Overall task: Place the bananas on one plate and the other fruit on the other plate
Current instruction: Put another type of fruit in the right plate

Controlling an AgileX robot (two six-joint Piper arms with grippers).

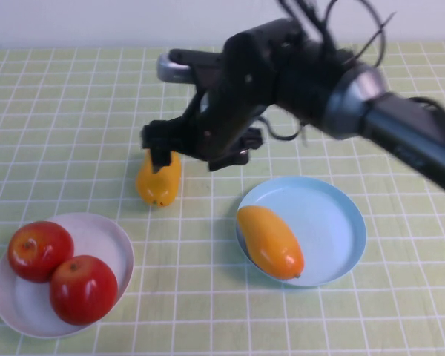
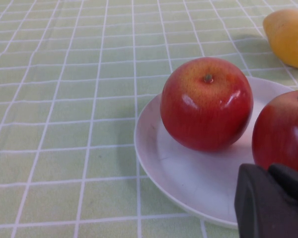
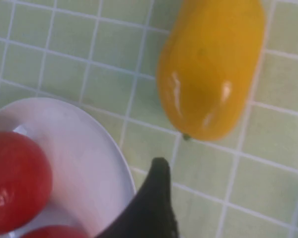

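— High view, starting at the left: what's there?
— Two red apples [image 1: 41, 251] [image 1: 83, 289] touching on the white plate [image 1: 111, 241]. The left gripper [image 2: 273, 203] appears only in its wrist view, just beside that plate; its fingers are shut.
— And further right?
— One mango [image 1: 159, 180] lies on the tablecloth [image 1: 59, 133], the right gripper [image 1: 196, 144] just above it, fingers spread, touching nothing. The other mango [image 1: 270, 242] lies in the blue plate [image 1: 334, 222].
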